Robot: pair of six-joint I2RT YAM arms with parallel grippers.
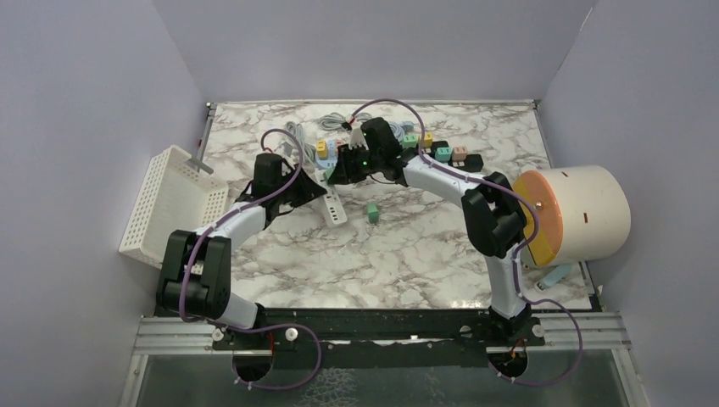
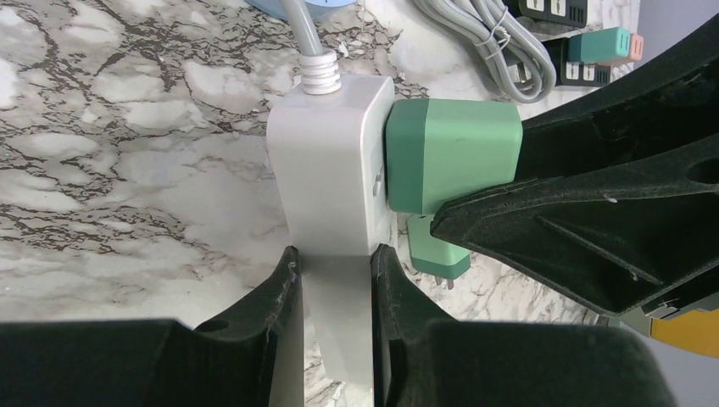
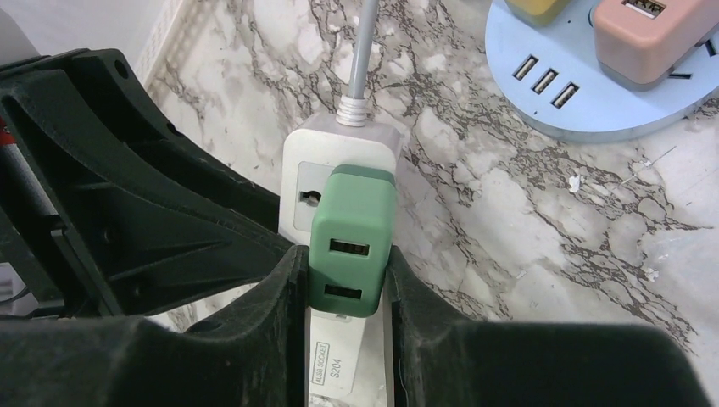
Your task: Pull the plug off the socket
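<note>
Only right wrist: USB-faced plug (image 3: 352, 229)

One white power strip (image 1: 334, 206), one white basket (image 1: 169, 203), one cream drum (image 1: 589, 212)

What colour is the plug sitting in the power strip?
Green; the plug in the power strip shows best in the right wrist view.

Support: white grey-veined marble tabletop (image 1: 407, 254) | centre: white plastic power strip (image 1: 336, 208), loose green cube plug (image 1: 372, 212) beside it | rear: coiled grey cable (image 1: 295, 136), round pale-blue socket hub (image 3: 627, 106)
</note>
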